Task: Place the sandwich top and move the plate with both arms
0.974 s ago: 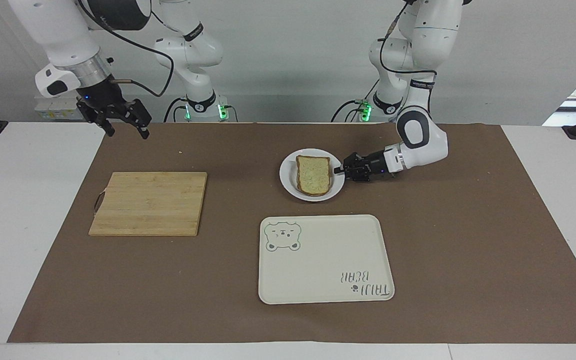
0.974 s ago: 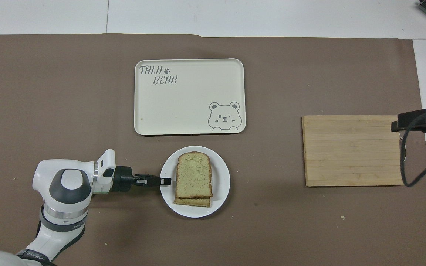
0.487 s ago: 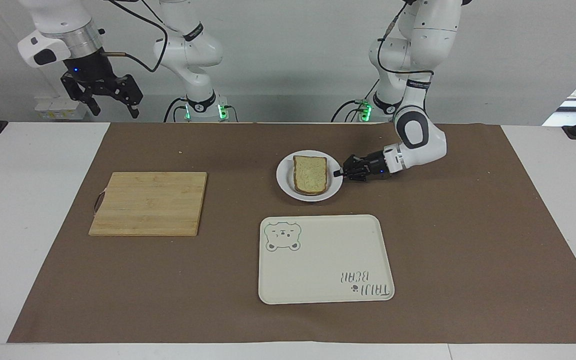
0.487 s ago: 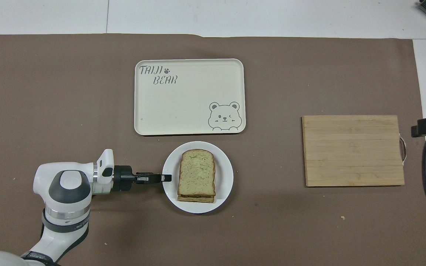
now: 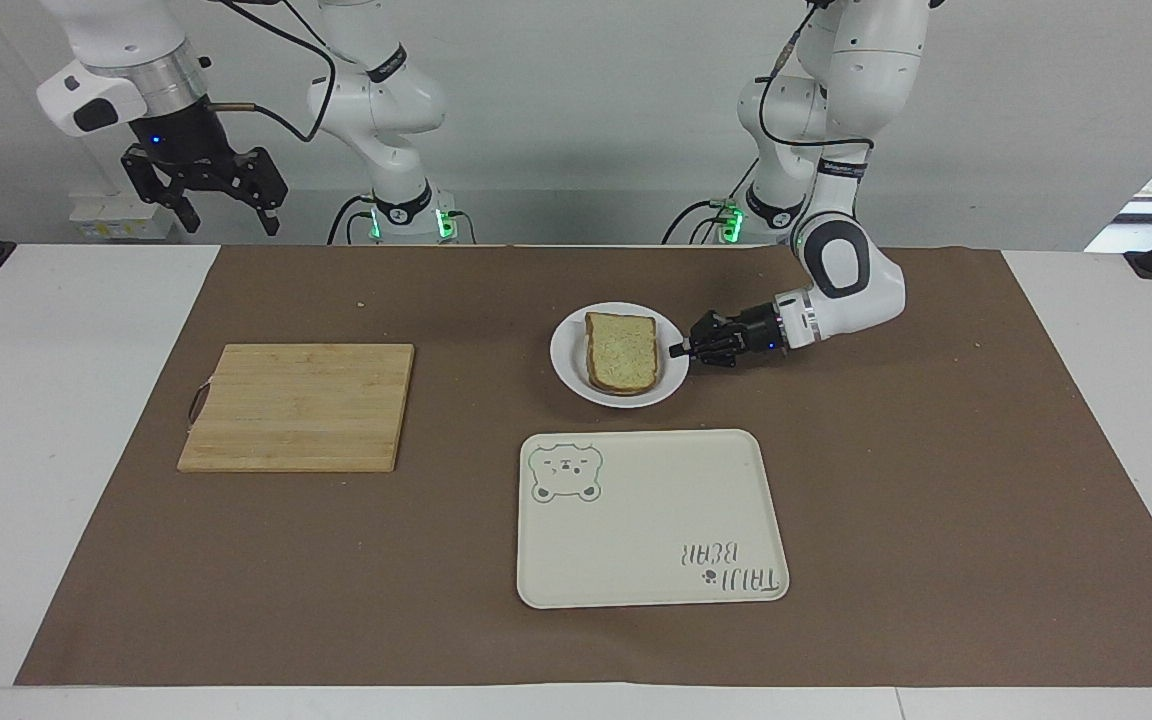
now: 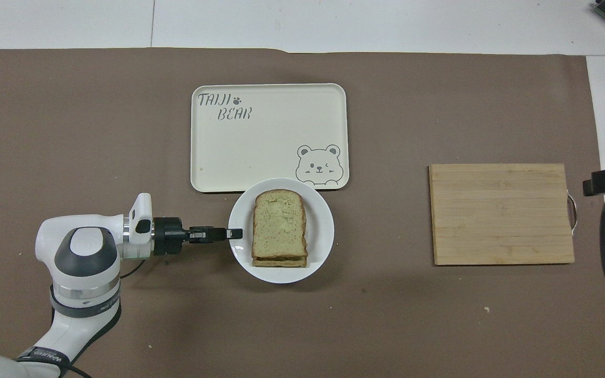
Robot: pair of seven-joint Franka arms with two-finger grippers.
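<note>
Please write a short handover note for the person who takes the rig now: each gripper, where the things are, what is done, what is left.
Left gripper: shut on the plate rim, at the end toward the left arm, holding it just above the mat.
Right gripper: open, raised over the table edge near the cutting board; this arm waits.
Sandwich top: lies on the sandwich on the plate. Done.
Left: the plate overlaps the tray edge only in the overhead view; it is probably not yet set on the tray.

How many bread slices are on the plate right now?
2 visible: the sandwich top lies on a lower slice whose edge peeks out underneath, both on the plate. Anything between them is hidden.
</note>
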